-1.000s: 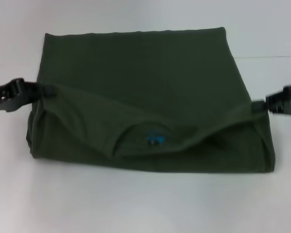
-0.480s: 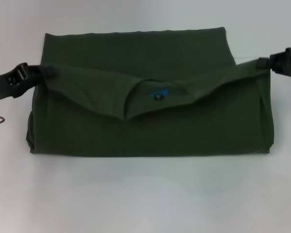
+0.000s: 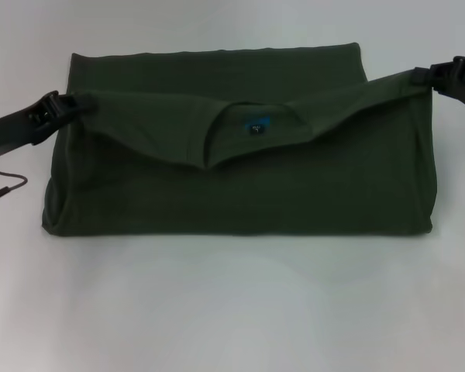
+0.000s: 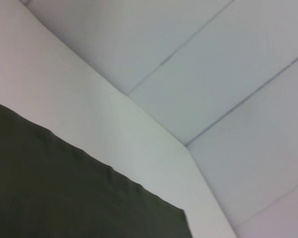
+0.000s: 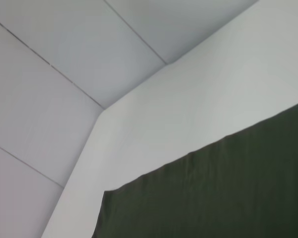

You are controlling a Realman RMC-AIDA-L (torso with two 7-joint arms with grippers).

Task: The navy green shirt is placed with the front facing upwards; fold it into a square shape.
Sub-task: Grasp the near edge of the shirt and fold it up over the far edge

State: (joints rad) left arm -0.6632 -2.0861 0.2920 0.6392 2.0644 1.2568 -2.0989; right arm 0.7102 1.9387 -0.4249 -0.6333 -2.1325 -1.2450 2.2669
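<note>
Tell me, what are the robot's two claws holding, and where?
Both hold the navy green shirt. The left gripper pinches one end of its folded-over top edge, and the right gripper pinches the other end, lifting that edge.

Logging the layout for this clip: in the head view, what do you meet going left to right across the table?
left gripper pinching the shirt's edge → navy green shirt, its collar label near the middle → right gripper pinching the opposite edge.

Left end effector [image 3: 62,105], right end effector [image 3: 426,77] clamped
</note>
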